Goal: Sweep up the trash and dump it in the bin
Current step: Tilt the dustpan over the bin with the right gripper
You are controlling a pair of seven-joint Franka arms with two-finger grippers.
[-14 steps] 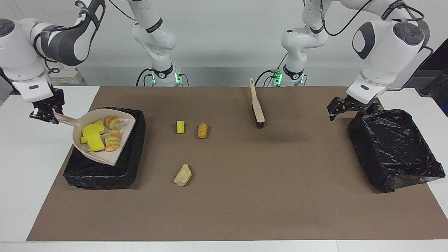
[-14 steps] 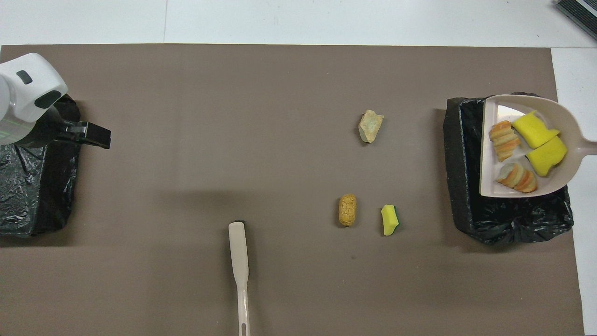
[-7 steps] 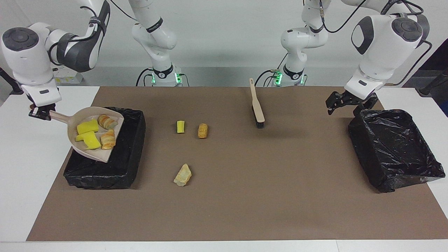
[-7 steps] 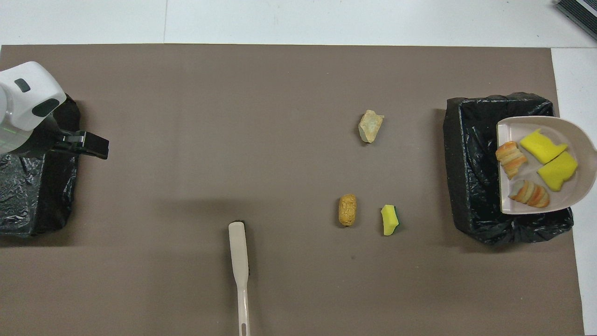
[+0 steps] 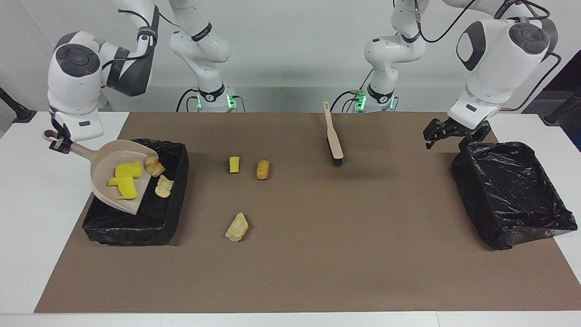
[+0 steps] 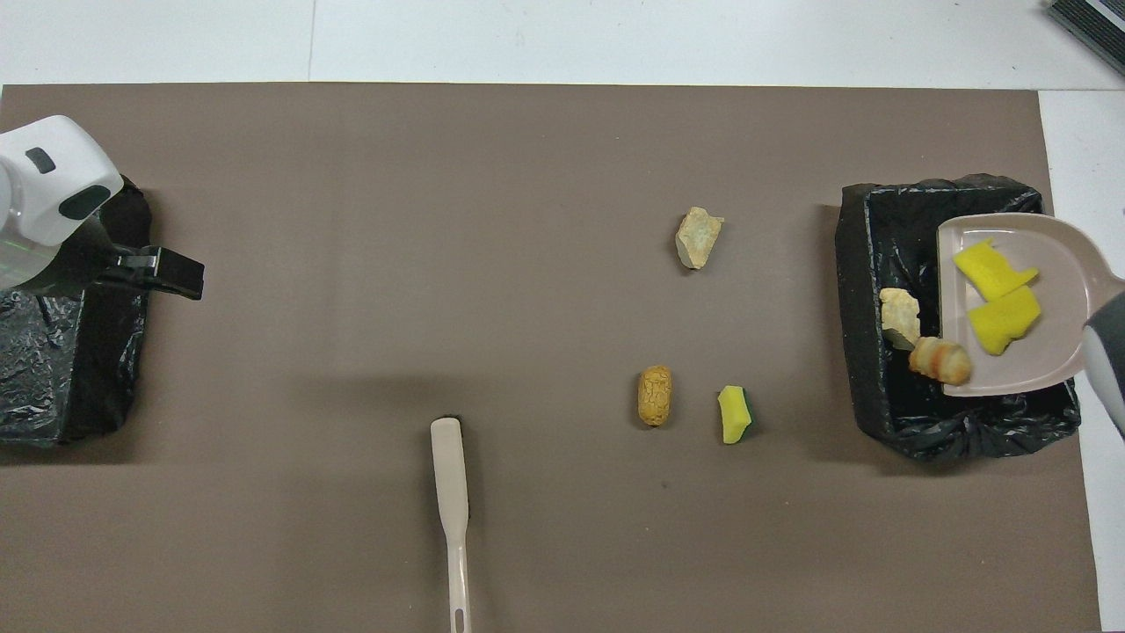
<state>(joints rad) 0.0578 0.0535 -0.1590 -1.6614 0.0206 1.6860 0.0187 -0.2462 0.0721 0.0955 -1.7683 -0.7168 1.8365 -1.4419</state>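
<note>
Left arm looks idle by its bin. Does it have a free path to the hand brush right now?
Probably yes. The left pincer hangs open over the mat beside the empty bin, holding nothing. The hand brush lies alone on bare mat toward that arm's base, with nothing between them. The right pincer is busy tipping the dustpan.

Count, taken outward from the dustpan point(image 5: 119, 179):
- Dustpans: one.
- Black-lined bins: two, one under the dustpan point(image 5: 136, 218), one well apart from it point(image 5: 513, 195).
- Hand brushes: one point(image 5: 333, 136).
- Yellow sponge chunks: three; two in the dustpan point(image 5: 128, 169) point(image 5: 125, 187), one off it point(image 5: 233, 164).
- Bread-like lumps: four; one at the dustpan's lip point(image 5: 153, 165), one just past it point(image 5: 164, 186), two off it point(image 5: 263, 169) point(image 5: 237, 227).
- Robot arms: four.
</note>
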